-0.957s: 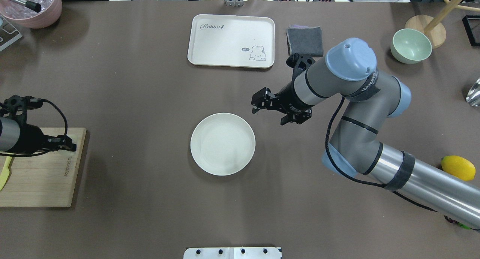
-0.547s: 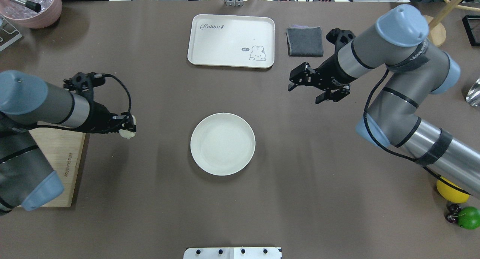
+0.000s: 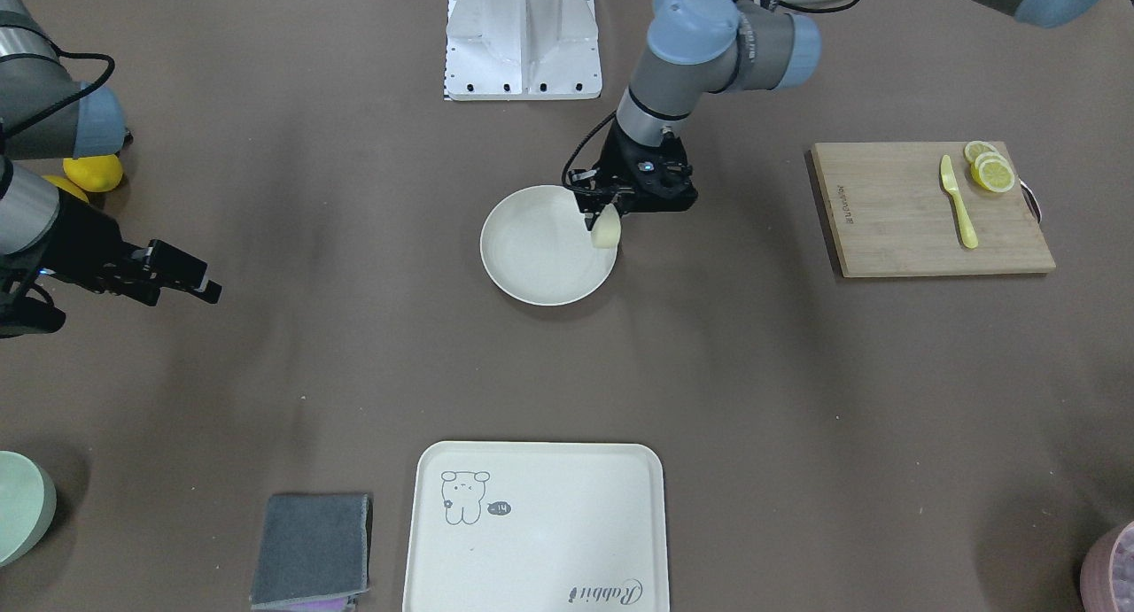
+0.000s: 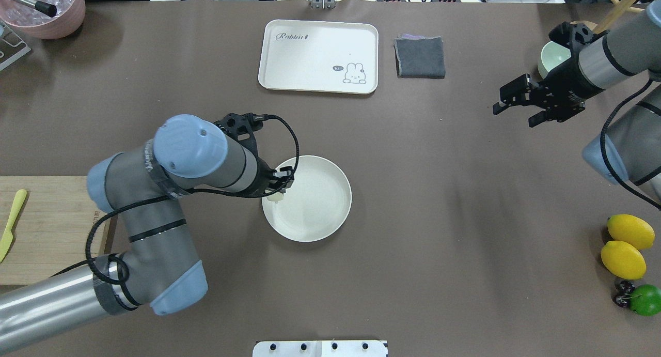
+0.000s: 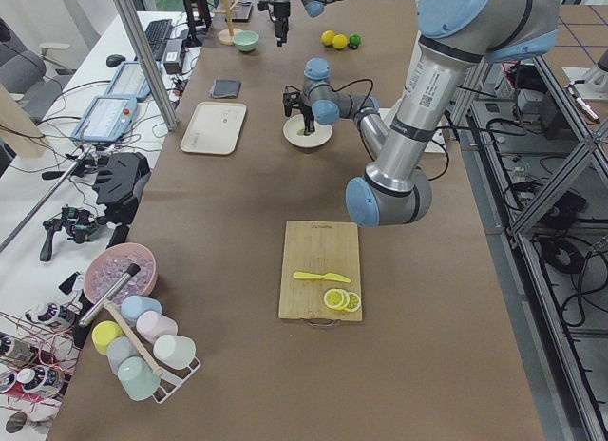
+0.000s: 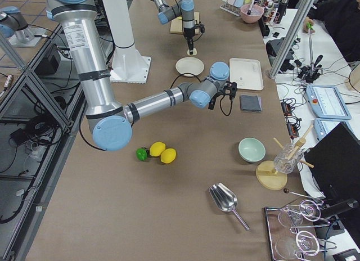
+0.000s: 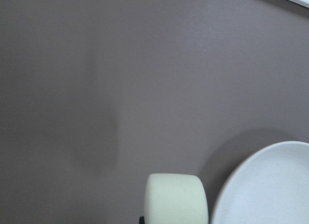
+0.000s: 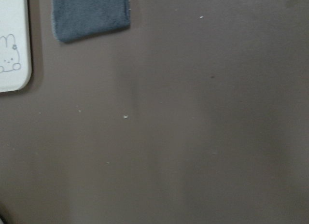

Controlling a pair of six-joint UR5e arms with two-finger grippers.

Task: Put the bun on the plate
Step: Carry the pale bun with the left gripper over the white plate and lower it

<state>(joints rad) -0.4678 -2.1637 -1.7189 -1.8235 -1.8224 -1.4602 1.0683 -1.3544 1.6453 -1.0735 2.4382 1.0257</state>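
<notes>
While the left claw pinched the bun between its fingers, it hung over the left rim of the plate, just inside the edge. I could not tell whether the bun touched the plate. The bare middle of the plate lay to the right of that claw, so I judged that 1 short shift rightward and a lowering were left before release. The right claw, spread and holding nothing, stood well apart at the far right, so the left claw was plainly the nearer of the 2.
</notes>
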